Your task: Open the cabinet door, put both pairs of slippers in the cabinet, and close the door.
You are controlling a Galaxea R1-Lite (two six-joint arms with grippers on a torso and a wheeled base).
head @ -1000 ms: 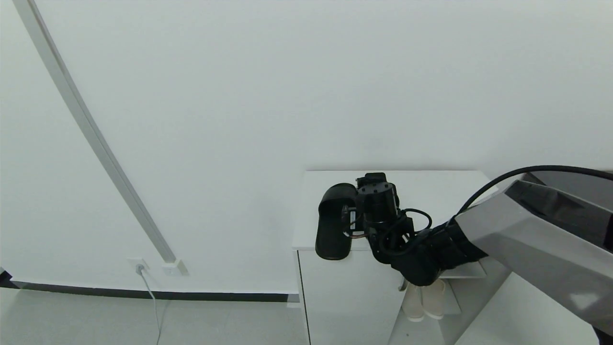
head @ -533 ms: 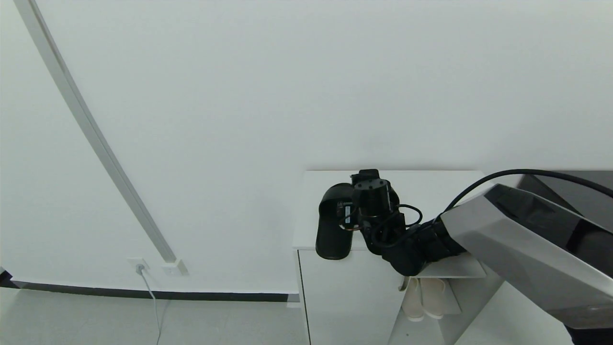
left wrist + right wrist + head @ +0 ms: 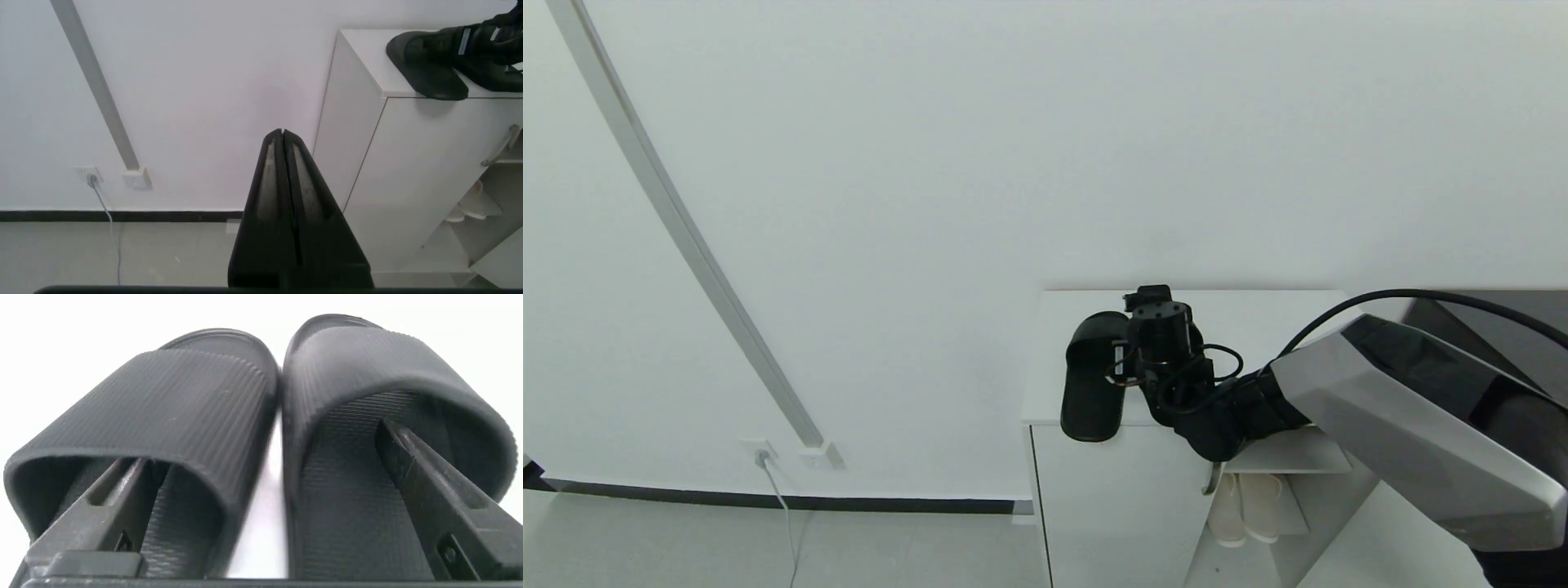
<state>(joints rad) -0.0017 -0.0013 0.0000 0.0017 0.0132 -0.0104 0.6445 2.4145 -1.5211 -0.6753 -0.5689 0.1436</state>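
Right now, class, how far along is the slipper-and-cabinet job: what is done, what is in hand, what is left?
Done: the cabinet door stands open and the white slippers sit on a shelf inside. In hand: the right gripper is closing on the black slippers, one finger in each, at the cabinet top. Left: put that pair inside and close the door.

Slipper pair [image 3: 1090,392] at R gripper [image 3: 263,443], over cabinet [image 3: 1274,327] top's front-left edge; 2nd pair [image 3: 1245,506] below gripper, inside cabinet.
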